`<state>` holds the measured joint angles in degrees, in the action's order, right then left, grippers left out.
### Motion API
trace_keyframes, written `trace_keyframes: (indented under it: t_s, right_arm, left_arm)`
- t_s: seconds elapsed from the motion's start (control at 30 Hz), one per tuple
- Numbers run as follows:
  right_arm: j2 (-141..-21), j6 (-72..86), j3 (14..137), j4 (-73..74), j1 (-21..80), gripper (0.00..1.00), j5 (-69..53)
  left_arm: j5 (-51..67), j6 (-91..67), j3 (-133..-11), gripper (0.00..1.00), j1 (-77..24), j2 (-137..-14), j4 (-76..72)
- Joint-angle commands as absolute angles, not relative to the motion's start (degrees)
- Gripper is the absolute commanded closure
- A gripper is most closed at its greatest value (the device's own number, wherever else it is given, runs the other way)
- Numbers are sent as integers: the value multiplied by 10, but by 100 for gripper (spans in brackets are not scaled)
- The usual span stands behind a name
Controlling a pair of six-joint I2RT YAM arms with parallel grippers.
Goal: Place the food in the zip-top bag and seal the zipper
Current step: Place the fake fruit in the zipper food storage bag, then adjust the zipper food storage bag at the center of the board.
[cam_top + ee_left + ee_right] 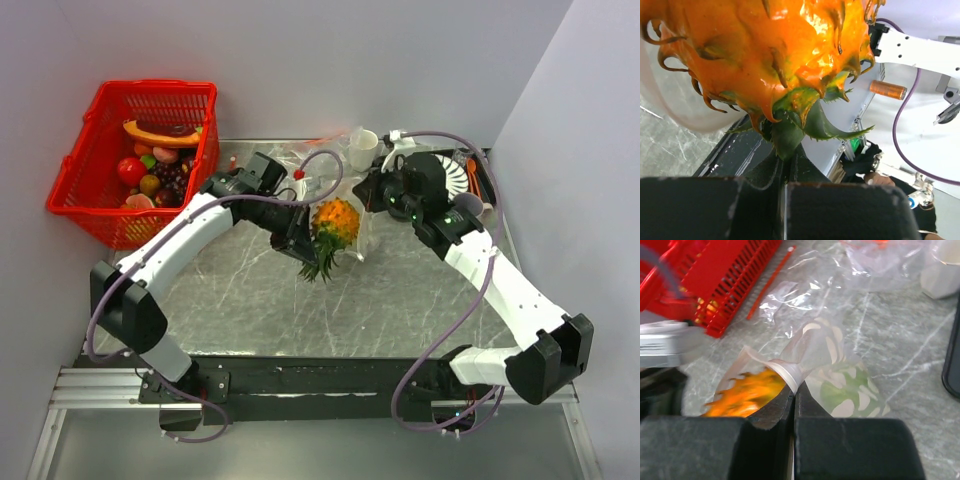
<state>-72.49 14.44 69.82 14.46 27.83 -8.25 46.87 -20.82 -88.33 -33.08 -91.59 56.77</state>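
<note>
A toy pineapple (337, 222), orange with a dark-green spiky leaf tuft (320, 262), hangs over the table's middle. My left gripper (300, 245) is shut on the tuft; in the left wrist view the leaves (790, 130) sit between the closed fingers, with the orange body (765, 45) beyond. The zip-top bag (840, 370) is see-through with a green leaf print. My right gripper (794, 390) is shut on the bag's thick mouth rim (785, 371) and holds it up. The pineapple (742, 392) shows orange inside the open mouth. The zipper is open.
A red basket (100, 150) with several toy fruits stands at the back left. A white cup (362, 150) and another clear bag with an orange-red strip (770, 282) lie behind. A white ribbed object (458, 175) sits at the back right.
</note>
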Motion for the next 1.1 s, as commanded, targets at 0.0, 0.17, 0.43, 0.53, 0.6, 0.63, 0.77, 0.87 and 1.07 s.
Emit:
trace_keyframes:
  t_s: [0.0, 0.17, 0.43, 0.53, 0.6, 0.63, 0.77, 0.87, 1.07]
  right_arm:
    - [-701, 120, 686, 77, 293, 100, -102]
    - [-706, 142, 677, 77, 294, 100, -105]
    - [-722, 194, 662, 64, 294, 100, -153]
    - [-729, 215, 679, 84, 291, 100, -150]
    - [-744, 228, 699, 125, 288, 100, -142]
    - [-751, 234, 720, 140, 285, 100, -140]
    - [-782, 264, 760, 192, 272, 100, -156]
    - [-785, 288, 760, 185, 257, 100, -192]
    - [-794, 326, 751, 147, 245, 100, -247]
  left_arm:
    - [475, -212, -890, 98, -332, -935, 556]
    - [389, -262, -949, 65, -331, -950, 539]
    - [330, -296, -1072, 24, -324, -978, 536]
    - [288, -308, -1076, 23, -316, -961, 519]
    - [225, -309, -1060, 23, -314, -935, 512]
    - [207, -308, -1050, 23, -314, -924, 509]
    - [152, -311, -970, 23, -315, -856, 473]
    - [117, -332, -872, 27, -322, -808, 406]
    - [34, -387, -716, 29, -342, -747, 302]
